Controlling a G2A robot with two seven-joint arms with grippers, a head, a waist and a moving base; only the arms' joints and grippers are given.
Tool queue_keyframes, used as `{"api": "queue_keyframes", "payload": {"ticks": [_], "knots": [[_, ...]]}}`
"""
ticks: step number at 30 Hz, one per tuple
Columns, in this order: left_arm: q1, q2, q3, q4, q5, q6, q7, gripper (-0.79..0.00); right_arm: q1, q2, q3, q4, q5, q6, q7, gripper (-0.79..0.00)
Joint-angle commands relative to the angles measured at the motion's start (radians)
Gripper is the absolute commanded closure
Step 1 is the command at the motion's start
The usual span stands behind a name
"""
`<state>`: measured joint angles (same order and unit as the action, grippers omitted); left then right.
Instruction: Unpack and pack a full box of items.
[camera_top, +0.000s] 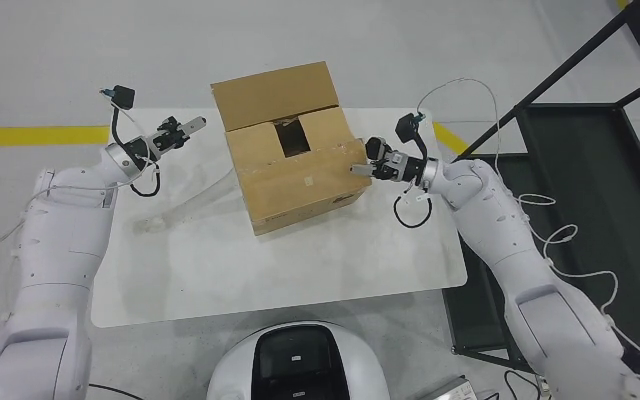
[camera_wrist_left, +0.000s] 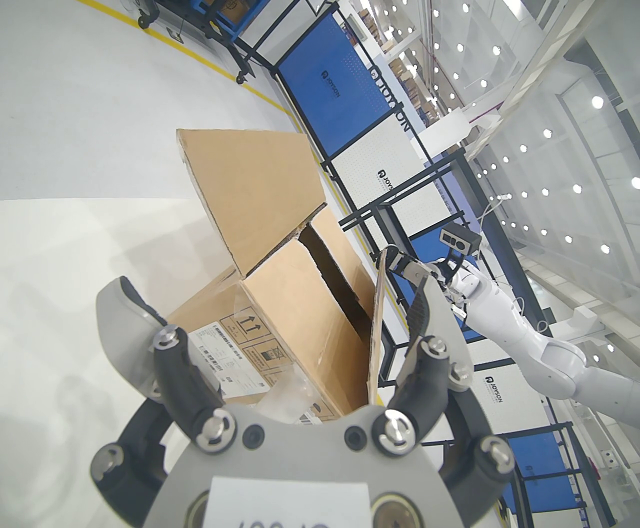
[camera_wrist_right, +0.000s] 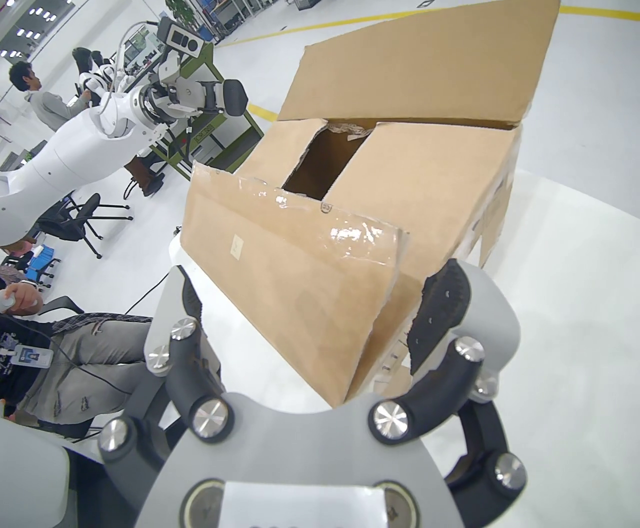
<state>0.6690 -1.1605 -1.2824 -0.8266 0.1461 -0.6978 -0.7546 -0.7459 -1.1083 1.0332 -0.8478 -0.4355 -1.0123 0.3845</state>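
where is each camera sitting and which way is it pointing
Top view: above the arms, looking down at the table and the box; left gripper and right gripper show beside it.
Left wrist view: on the left wrist, looking past its open gripper toward the box; the right gripper shows beyond.
Right wrist view: on the right wrist, looking past its open gripper, which straddles a flap; the left gripper shows beyond.
Shared: all three show the box.
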Motion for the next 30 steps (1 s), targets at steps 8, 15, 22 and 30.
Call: {"api": "queue_keyframes", "payload": {"ticks": [8, 15, 22, 30], "knots": [[0.000, 0.000, 0.000, 0.000, 0.000, 0.000, 0.000, -0.785, 0.027, 0.009, -0.079, 0.008, 0.054, 0.000, -0.011, -0.182], [0.000, 0.000, 0.000, 0.000, 0.000, 0.000, 0.000, -0.785, 0.017, 0.043, -0.113, -0.018, 0.099, 0.000, 0.032, 0.000], [0.000, 0.000, 0.000, 0.000, 0.000, 0.000, 0.000, -0.785, -0.005, 0.077, -0.126, -0.069, 0.174, 0.000, 0.029, 0.000], [0.000, 0.000, 0.000, 0.000, 0.000, 0.000, 0.000, -0.785, -0.045, 0.121, -0.120, -0.117, 0.253, 0.000, 0.045, 0.000]]}}
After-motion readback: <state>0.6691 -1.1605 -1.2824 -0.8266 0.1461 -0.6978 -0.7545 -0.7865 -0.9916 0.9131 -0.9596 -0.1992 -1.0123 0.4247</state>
